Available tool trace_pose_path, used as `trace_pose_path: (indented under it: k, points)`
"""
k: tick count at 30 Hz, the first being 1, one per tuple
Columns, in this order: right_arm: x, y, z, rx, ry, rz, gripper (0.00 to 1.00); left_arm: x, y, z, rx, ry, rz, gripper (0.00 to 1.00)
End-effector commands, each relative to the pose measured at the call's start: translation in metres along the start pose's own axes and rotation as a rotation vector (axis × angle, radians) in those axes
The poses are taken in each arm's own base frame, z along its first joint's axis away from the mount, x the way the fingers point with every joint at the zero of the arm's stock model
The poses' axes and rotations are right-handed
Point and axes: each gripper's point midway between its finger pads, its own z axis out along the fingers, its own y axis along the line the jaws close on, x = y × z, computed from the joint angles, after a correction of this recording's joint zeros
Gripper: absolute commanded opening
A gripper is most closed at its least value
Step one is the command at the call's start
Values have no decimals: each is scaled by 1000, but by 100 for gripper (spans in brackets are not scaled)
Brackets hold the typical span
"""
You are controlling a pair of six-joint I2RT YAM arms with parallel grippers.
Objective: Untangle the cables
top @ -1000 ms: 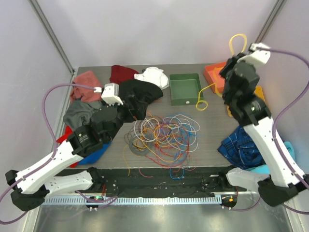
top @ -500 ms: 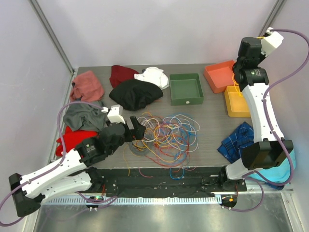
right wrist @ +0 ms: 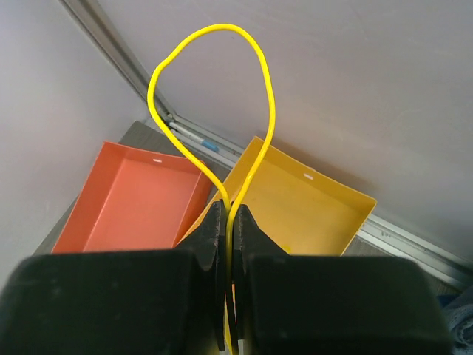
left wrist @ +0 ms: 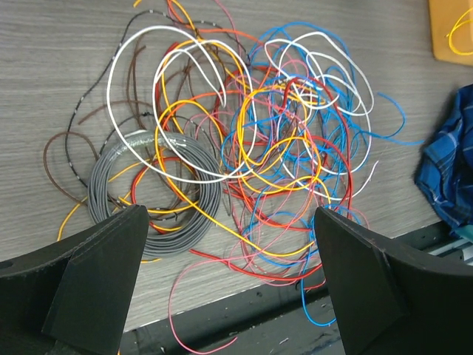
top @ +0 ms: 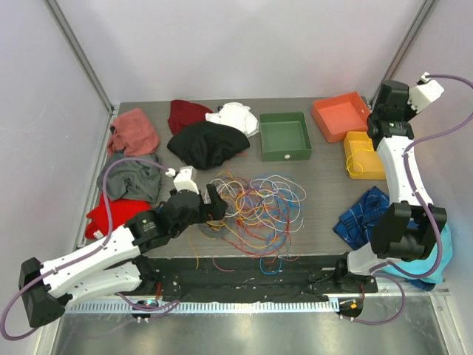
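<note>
Grey wood-grain tabletop [top: 325, 171]. Right gripper [right wrist: 229, 214], jaws pinched on thin yellow looped cable [right wrist: 219, 25], newly swung over shallow yellow plastic bin [right wrist: 303, 200]: one strand freed. Left gripper [left wrist: 229, 218], spread wide, empty, newly lowered above multicoloured cable tangle [left wrist: 273, 148], well apart from bin.

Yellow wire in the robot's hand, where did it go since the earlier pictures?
The right gripper, shut on the thin yellow cable, carried it rightwards to the yellow plastic tray. The left gripper came down to hover, open, over the tangled pile of coloured cables. The cloth garments stayed put.
</note>
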Motion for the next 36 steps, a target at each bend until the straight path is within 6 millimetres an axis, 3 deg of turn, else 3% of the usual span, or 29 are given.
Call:
trace_pose_path:
  k: [1, 7, 18, 24, 28, 31, 36]
  points:
    - [-7, -4, 10, -1, -46, 106, 1, -2, -11, 5, 28, 4, -17, 99]
    - [-1, -4, 21, 7, -39, 125, 1, 4, -14, 12, 27, 26, -10, 99]
    - [-105, 27, -14, -121, -166, 310, 1, 16, -23, 24, 37, 85, 13, 98]
    - [-127, 29, -20, -130, -206, 312, 1, 20, -23, 26, 31, 104, 28, 98]
    - [-114, 27, -11, -108, -194, 277, 1, 21, -22, 27, 25, 110, 36, 98]
    - [-89, 24, -1, -85, -161, 242, 1, 25, -22, 30, 20, 121, 41, 98]
    - [-27, 12, 23, -37, -88, 172, 1, 30, -21, 35, 10, 138, 47, 98]
